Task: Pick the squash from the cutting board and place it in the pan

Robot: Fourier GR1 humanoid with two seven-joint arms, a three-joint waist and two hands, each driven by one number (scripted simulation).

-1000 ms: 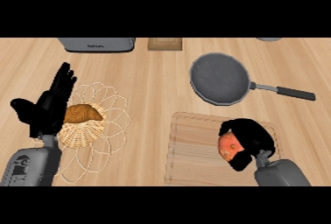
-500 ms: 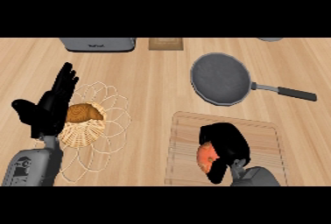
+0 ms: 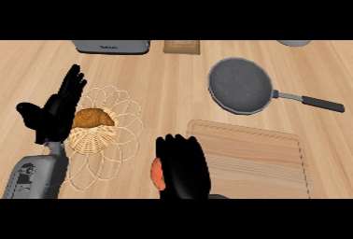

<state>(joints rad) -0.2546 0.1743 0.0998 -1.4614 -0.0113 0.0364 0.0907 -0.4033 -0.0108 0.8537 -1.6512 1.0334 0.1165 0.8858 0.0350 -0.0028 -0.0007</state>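
- The squash point(image 3: 157, 173) shows only as an orange sliver at the left side of the right hand point(image 3: 183, 165), which curls over it and hides most of it. It sits just off the left edge of the cutting board point(image 3: 255, 156), low in the view at about 6 o'clock.
- Judging by that sliver, it is a small, rounded, stiff thing with a smooth skin, likely light but apt to roll or slip. A wrap round its widest part, as the hand has now, looks the sensible hold.
- The right hand's fingers are bent down round the squash, thumb out of sight beneath.
- The pan point(image 3: 243, 86) lies at about 1 o'clock from the squash, well apart, across the board's far corner. Its dark bowl is bare, and its handle point(image 3: 310, 101) sticks out toward 4 o'clock, away from the hand's likely path.
- The pan's rim is low, so I judge that a modest lift would clear it; the bare board and bench point(image 3: 165, 79) between leave open room.
- At 9 o'clock a wire basket point(image 3: 103, 135) holds a brown bread roll point(image 3: 93, 118), near the squash on the left.
- The left hand point(image 3: 55, 114) rests by the basket, fingers straight and spread, pointing up.
- Along the far edge sit a grey toaster point(image 3: 112, 45) and a small wooden box point(image 3: 182, 46), well clear.
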